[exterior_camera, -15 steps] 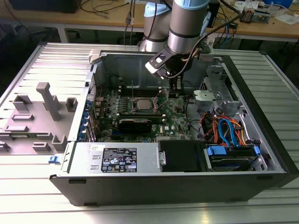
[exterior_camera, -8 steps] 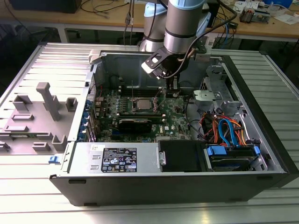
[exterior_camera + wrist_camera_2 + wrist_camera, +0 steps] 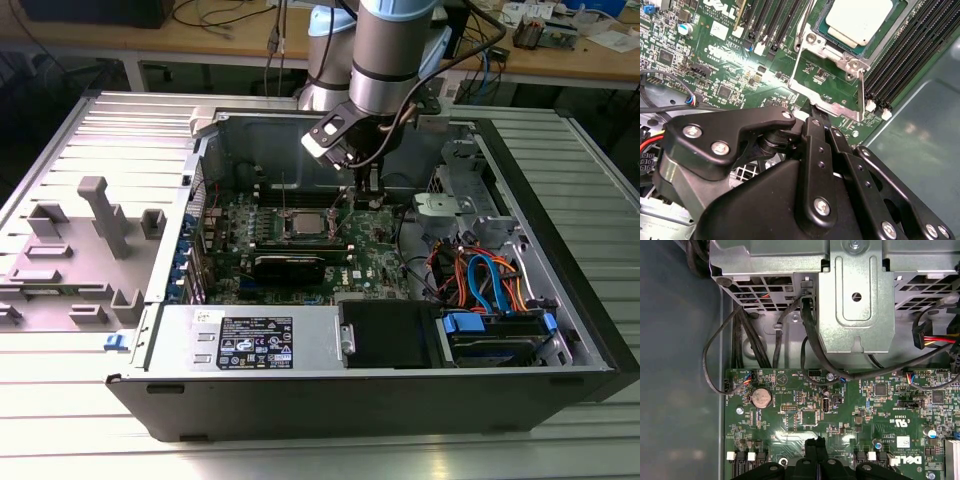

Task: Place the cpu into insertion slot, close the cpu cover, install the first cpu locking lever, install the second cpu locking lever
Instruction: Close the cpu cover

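Gripper (image 3: pixel 822 122): my fingers are drawn together with no gap visible between the tips in both wrist views. The tips sit at the free edge of the cpu cover (image 3: pixel 832 103). I cannot tell whether they touch it, and I record nothing clamped between them.

The cpu cover, a thin silver frame, stands swung open, hinged at the near side of the insertion slot (image 3: pixel 815 39) and tilted toward my fingers. The cpu (image 3: pixel 860 20) lies flat inside the insertion slot, pale metal top upward. A thin wire lever (image 3: pixel 804 22) stands raised beside the slot. Long black memory slots (image 3: pixel 900 60) run along the slot's far side.

In the first wrist view, my fingertips (image 3: pixel 815 442) hang above the green circuit board (image 3: pixel 790 435). A coin battery (image 3: pixel 761 398) sits nearby, and beyond it black cables (image 3: pixel 810 335) run under a grey metal bracket (image 3: pixel 855 305).

In the exterior view, my gripper (image 3: pixel 368 190) is lowered into the open computer case (image 3: pixel 400 400), just beside the cpu (image 3: pixel 305 222) on the exterior view's right. Blue and orange cables (image 3: pixel 480 275) lie further to that side. A grey plastic fixture (image 3: pixel 100 220) rests on the ribbed table (image 3: pixel 60 420) at the exterior view's left.
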You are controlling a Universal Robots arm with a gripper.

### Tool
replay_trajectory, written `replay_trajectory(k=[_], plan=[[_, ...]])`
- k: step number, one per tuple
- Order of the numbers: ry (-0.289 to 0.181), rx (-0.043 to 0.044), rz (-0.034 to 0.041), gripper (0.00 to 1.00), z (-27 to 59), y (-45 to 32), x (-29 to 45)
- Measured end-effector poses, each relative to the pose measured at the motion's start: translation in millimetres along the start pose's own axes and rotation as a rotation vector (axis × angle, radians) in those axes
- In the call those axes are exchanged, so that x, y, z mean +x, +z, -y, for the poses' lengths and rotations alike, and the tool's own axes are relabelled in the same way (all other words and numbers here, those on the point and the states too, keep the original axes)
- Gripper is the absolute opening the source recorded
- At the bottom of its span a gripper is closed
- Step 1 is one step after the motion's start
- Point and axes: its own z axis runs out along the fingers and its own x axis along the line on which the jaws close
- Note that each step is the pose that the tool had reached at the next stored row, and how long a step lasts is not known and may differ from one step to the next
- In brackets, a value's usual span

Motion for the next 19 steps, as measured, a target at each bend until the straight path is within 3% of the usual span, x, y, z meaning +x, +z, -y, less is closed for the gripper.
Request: replay_trajectory(k=[5,12,19], plan=[[0.000,0.0000,0.0000,0.11,1.6,0.0,0.0],[0.000,0.0000,0.0000,0.11,11.6,-0.1,0.0],[0.000,0.0000,0.0000,0.11,13.0,-0.1,0.0]])
